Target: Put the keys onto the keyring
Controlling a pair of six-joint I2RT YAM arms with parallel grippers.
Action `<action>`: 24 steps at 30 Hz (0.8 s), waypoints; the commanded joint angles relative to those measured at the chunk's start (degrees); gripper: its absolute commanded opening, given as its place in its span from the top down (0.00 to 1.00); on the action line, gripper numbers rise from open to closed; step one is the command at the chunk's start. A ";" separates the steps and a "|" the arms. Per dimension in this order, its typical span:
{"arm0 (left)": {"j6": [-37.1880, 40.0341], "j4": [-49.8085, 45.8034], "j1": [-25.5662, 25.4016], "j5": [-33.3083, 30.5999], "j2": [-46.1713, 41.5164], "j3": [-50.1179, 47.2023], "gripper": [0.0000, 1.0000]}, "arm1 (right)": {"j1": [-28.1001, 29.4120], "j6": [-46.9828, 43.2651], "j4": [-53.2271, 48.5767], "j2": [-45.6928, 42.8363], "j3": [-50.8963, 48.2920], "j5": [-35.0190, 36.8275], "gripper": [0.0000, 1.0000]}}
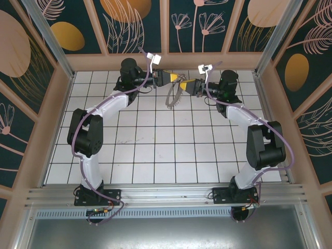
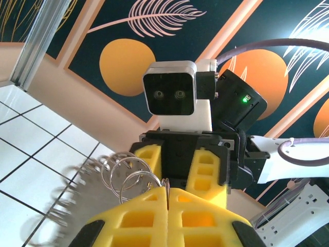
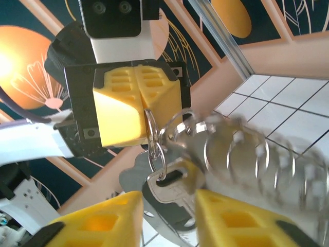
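Over the far end of the tiled bench (image 1: pixel 155 150) the two arms meet nose to nose. The left pincer (image 3: pixel 140 103) is closed tight on the wire of the keyring (image 3: pixel 247 154) — the loop droops from it, fringed with coiled metal pieces. The right pincer (image 3: pixel 169 196) stands partly apart. A silver key (image 3: pixel 172 188) hangs on a small ring right between its tips — whether they press it I cannot tell.

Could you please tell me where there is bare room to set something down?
Free: the tiled table between the left arm and right arm, down to the near rail. Crowded: the far middle, where the left gripper and right gripper meet at the keyring.
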 commanded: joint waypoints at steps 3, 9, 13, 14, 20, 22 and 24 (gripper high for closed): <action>-1.15 4.58 -0.02 -0.68 -2.91 0.20 1.00 | -0.24 -0.08 3.69 -1.43 -1.39 -0.32 0.92; -2.28 6.06 -0.04 -1.36 -3.17 -0.23 1.00 | 0.08 0.21 4.59 -1.61 -2.07 -0.58 1.00; -2.41 6.42 -0.02 -1.35 -3.46 -0.49 1.00 | 0.36 -0.05 4.35 -2.10 -2.44 -0.30 0.98; -2.42 6.45 -0.03 -1.28 -3.49 -0.47 1.00 | 0.33 -0.52 3.65 -2.42 -2.45 0.18 0.85; -2.68 6.62 -0.07 -1.18 -3.61 -0.20 1.00 | 0.42 -1.98 1.15 -2.90 -1.62 1.56 0.60; -2.85 6.63 -0.02 -1.20 -3.63 -0.07 1.00 | 0.52 -2.92 -0.41 -2.94 -0.94 2.36 0.60; -2.95 6.71 -0.03 -1.24 -3.61 -0.07 1.00 | 0.84 -3.73 -1.67 -2.92 -0.22 3.05 0.60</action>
